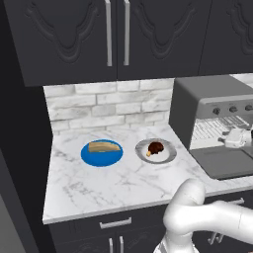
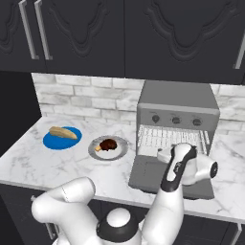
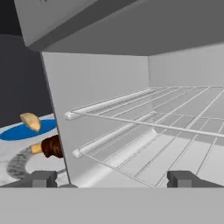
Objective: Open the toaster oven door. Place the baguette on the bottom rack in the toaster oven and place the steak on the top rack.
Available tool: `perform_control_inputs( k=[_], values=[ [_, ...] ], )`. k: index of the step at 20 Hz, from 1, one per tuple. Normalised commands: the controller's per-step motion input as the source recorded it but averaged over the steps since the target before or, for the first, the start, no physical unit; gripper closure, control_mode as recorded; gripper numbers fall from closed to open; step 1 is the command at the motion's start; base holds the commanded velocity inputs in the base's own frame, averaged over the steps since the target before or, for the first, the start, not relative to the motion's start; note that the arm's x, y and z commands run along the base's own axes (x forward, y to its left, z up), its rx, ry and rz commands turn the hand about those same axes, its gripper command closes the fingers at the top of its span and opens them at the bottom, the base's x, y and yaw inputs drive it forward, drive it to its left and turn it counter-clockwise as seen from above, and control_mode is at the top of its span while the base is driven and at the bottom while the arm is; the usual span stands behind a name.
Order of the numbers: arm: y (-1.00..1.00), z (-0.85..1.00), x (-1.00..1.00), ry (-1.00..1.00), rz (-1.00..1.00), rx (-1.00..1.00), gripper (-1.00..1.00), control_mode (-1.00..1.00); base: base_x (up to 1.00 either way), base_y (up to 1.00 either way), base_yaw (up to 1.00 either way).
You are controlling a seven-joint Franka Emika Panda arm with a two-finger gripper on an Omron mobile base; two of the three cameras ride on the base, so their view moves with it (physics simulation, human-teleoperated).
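boxy matte grey toaster oven [image 2: 177, 98] sitting on the white marbled counter [image 1: 99, 183], against the pale brick backsplash [image 1: 99, 106]; its flat grey door [image 2: 158, 179] lying folded down and open, two wire racks [image 3: 175, 131] showing inside; the white arm's two-finger gripper [image 3: 111, 178] hovering just in front of the oven mouth, above the lowered door, jaws standing wide with nothing between them; short tan-golden baguette [image 1: 104, 147] resting on a round blue plate [image 1: 89, 157] well left of the oven; small dark brown steak [image 1: 155, 147] sitting on a grey round plate [image 1: 168, 154] between the blue plate and the oven; dark cabinets [image 1: 113, 29] hanging above.
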Motion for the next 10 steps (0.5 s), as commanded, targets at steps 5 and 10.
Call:
perform_control_inputs(
  k=[5, 10],
  values=[
    [0.0, -0.2, 0.28, 0.0, -0.11, -0.01, -1.0, -1.0, 0.0, 0.0, 0.0],
    [-0.01, -0.24, 0.29, 0.0, -0.07, 0.0, -1.0, -1.0, 0.0, 0.0, 0.0]
  ],
)
